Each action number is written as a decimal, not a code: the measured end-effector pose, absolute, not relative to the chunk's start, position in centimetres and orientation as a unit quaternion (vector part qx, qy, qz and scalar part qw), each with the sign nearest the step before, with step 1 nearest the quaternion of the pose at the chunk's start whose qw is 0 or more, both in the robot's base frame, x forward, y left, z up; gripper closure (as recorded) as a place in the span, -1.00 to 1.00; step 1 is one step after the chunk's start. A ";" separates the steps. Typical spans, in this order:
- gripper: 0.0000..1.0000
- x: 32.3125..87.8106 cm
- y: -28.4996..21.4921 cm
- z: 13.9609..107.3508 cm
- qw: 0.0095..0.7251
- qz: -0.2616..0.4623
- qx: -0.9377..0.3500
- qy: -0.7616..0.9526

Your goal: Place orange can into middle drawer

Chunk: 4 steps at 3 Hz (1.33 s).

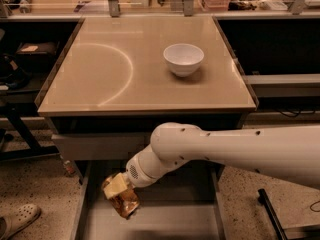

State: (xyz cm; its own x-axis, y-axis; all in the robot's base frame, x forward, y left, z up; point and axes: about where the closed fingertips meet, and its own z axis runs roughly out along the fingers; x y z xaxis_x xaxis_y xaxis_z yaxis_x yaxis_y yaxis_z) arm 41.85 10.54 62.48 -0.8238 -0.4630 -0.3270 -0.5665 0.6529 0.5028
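Note:
My gripper (119, 193) is at the end of the white arm that reaches in from the right, below the tabletop's front edge. It is shut on the orange can (124, 202), a dented, shiny golden-orange can that hangs tilted from the fingers. The can is over the left part of the open middle drawer (165, 224), a shallow grey drawer with a flat floor and low side walls, pulled out toward the camera. I cannot tell how close the can is to the drawer's floor, or whether it touches.
A white bowl (183, 59) stands on the beige tabletop (125, 79) at the back right. A closed grey drawer front (95, 146) lies above the open drawer. A shoe (17, 220) lies on the speckled floor at left. Dark shelving flanks both sides.

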 end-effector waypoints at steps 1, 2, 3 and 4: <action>1.00 41.8 10.5 62.5 0.085 0.304 -0.284 0.905; 1.00 41.5 10.6 60.3 0.087 0.304 -0.271 0.909; 1.00 41.2 9.8 56.1 0.090 0.308 -0.229 0.919; 1.00 41.5 8.8 53.0 0.098 0.309 -0.196 0.925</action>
